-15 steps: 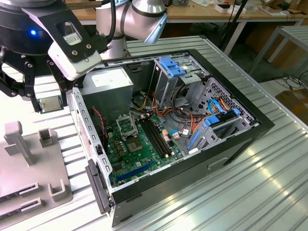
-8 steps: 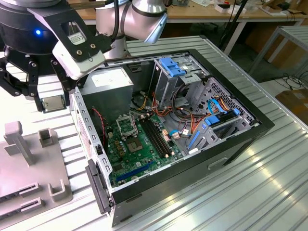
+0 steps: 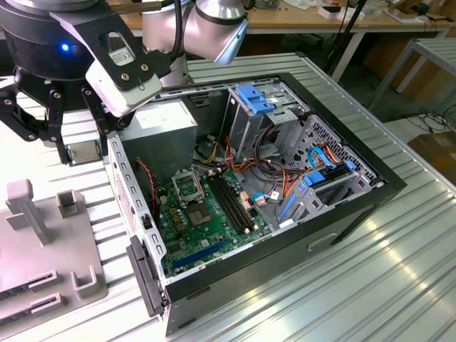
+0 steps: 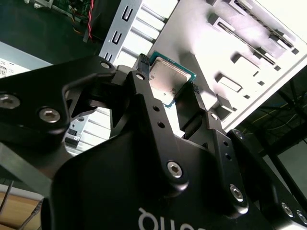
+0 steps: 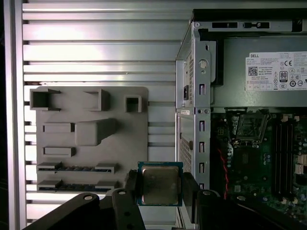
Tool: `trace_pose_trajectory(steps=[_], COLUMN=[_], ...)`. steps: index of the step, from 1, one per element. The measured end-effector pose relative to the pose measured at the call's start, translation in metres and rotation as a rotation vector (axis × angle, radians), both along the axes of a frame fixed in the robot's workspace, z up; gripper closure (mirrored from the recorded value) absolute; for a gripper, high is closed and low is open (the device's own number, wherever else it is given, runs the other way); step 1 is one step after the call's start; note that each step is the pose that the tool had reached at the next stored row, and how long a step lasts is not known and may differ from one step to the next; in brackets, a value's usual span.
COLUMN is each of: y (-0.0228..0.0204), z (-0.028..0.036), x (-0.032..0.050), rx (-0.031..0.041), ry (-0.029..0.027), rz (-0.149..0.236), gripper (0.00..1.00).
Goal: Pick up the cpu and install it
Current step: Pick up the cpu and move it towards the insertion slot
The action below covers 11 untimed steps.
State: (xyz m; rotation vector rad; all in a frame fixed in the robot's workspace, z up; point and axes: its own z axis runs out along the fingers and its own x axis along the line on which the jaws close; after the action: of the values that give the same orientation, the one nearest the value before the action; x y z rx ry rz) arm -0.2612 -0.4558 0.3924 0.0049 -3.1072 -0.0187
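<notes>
We see the cpu (image 5: 159, 184) gripped between the two black fingers (image 5: 190, 191), which are closed against its opposite edges, so the gap between them is exactly the chip's width. In both wrist views its silver-grey metal top faces the camera, with a thin green border showing round it.

The chip hangs outside the computer case (image 3: 385, 189), just beside the case's perforated metal side wall (image 5: 192, 120) and raised off the counter (image 3: 399, 285). In the exterior view it sits off the case's corner, to the exterior view's left of the case, at the end where the grey power-supply box (image 3: 167, 117) is mounted.

Inside the case, the green motherboard (image 3: 206, 228) lies flat on the bottom. The square metal-framed socket (image 5: 249, 127) sits on it close to the power-supply box, with the long black memory slots (image 3: 231, 203) just beside it. The cpu is well apart from the socket, with the side wall between them.

A grey fixture plate (image 5: 91, 129) with raised blocks and slots lies on the counter outside the case, near the same side wall, and the cpu hangs over the strip between that plate and the case. The arm (image 3: 206, 21) reaches in above the case's far corner.
</notes>
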Motion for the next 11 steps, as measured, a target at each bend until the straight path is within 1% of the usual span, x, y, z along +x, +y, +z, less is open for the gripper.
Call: trace_pose_trajectory(steps=[11], y=[0.0], z=[0.0], x=[0.0069], rx=[0.0], ry=[0.0], rz=[0.0], gripper=[0.53])
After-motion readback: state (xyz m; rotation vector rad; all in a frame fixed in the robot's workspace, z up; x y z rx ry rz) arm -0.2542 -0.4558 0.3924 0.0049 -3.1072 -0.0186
